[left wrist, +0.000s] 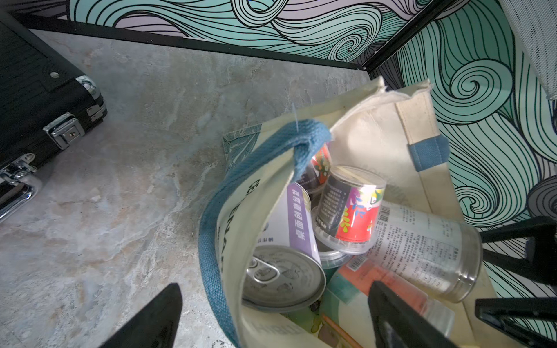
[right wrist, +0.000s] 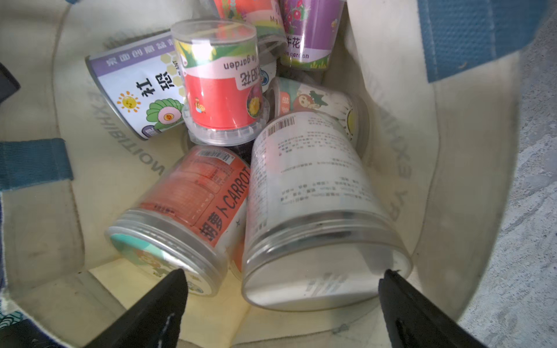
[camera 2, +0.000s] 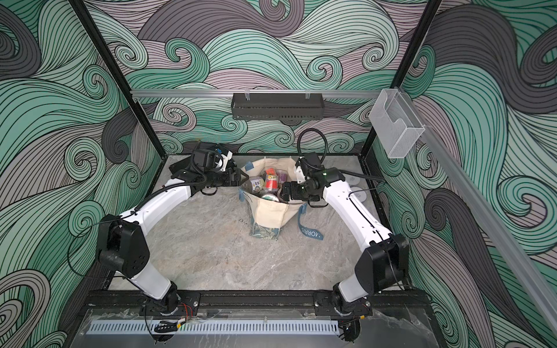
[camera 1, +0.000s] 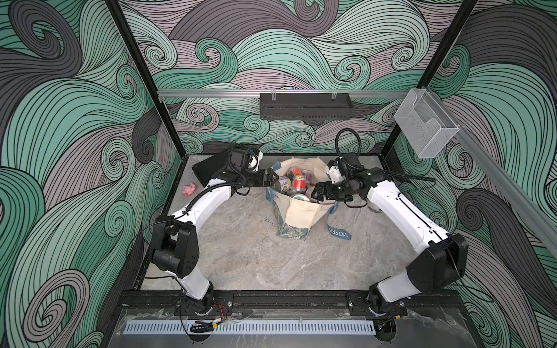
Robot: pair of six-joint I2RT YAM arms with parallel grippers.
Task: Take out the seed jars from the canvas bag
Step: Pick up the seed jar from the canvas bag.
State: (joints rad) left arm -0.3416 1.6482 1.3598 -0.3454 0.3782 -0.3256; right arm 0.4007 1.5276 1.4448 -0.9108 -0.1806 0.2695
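Cream canvas bag stands open-mouthed at the far middle of the grey marbled tabletop, with the seed jars heaped inside it and none out on the table. The right gripper hangs in the bag's mouth with its jaws spread wide and nothing held; they flank the base end of a big clear white-labelled jar lying on its side. That looks like the pick in hand. To do it well, I would go a little deeper so the fingers meet the straight wall rather than the rim, close squarely across it, and lift straight up and clear of the cloth. The carrot jar leans right against it and a red-labelled jar sits on the pile behind; both may shift or roll as it leaves. The left gripper, also wide and empty, straddles the opposite rim, one finger outside and one inside, by the blue-grey strap and a ring-pull tin; pinching that rim would steady the soft bag. A black hard case and a pink lump lie off to the left, well clear.
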